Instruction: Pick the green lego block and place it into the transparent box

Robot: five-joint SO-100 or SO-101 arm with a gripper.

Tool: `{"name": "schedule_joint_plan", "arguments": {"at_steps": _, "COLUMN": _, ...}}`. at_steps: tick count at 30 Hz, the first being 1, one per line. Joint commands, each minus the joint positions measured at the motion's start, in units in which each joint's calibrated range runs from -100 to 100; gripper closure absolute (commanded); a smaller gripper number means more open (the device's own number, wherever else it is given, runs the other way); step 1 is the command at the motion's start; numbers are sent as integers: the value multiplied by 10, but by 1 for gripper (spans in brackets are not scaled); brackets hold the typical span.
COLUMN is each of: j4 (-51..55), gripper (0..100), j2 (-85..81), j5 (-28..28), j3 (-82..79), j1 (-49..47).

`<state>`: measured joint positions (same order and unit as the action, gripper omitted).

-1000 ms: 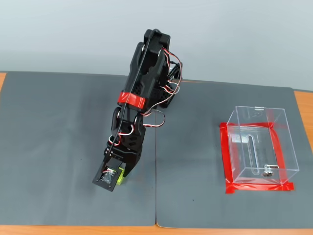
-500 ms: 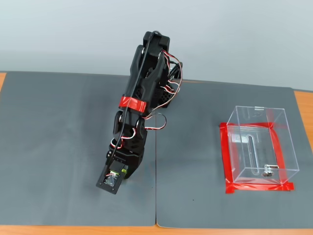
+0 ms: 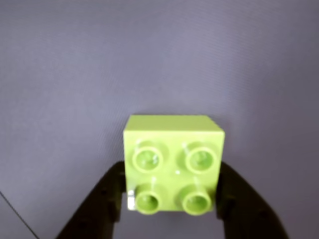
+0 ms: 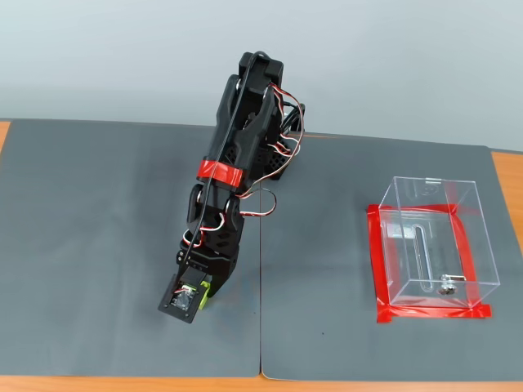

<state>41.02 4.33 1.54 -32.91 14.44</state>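
Note:
The green lego block [image 3: 172, 162], lime with four round studs, fills the lower middle of the wrist view. My gripper [image 3: 171, 191] has a black finger pressed against each side of the block and is shut on it. In the fixed view the gripper [image 4: 198, 296] points down at the grey mat left of centre, and only a sliver of the green lego block [image 4: 207, 287] shows beside the wrist camera. The transparent box [image 4: 433, 245] stands empty at the right, inside a red tape outline, well away from the gripper.
Two grey mats [image 4: 98, 245] cover the wooden table, with a seam [image 4: 261, 327] running just right of the gripper. Red tape [image 4: 433, 311] marks the box's spot. The arm's base [image 4: 261, 90] stands at the back centre.
The wrist has shifted slightly over the block, so less green shows beside the gripper than one second ago. The box has not moved.

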Motion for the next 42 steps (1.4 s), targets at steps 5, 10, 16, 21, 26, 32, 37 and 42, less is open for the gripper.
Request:
{"name": "schedule_joint_plan", "arguments": {"at_steps": 5, "j4": 2, "gripper": 86, "j2": -46, "j5": -3, "j3": 11, "j1": 1}}
{"name": "schedule_joint_plan", "arguments": {"at_steps": 10, "j4": 2, "gripper": 86, "j2": -123, "j5": -4, "j3": 10, "j1": -4}}
{"name": "schedule_joint_plan", "arguments": {"at_steps": 16, "j4": 5, "gripper": 86, "j2": -227, "j5": -4, "j3": 5, "j1": -1}}
{"name": "schedule_joint_plan", "arguments": {"at_steps": 21, "j4": 5, "gripper": 87, "j2": -298, "j5": -4, "j3": 10, "j1": 3}}
{"name": "schedule_joint_plan", "arguments": {"at_steps": 26, "j4": 5, "gripper": 86, "j2": -356, "j5": -4, "j3": 12, "j1": 8}}
{"name": "schedule_joint_plan", "arguments": {"at_steps": 32, "j4": 5, "gripper": 87, "j2": -397, "j5": -4, "j3": 12, "j1": 2}}
{"name": "schedule_joint_plan", "arguments": {"at_steps": 37, "j4": 6, "gripper": 87, "j2": -407, "j5": -4, "j3": 18, "j1": -18}}
{"name": "schedule_joint_plan", "arguments": {"at_steps": 42, "j4": 66, "gripper": 87, "j2": -397, "j5": -2, "j3": 72, "j1": -65}}
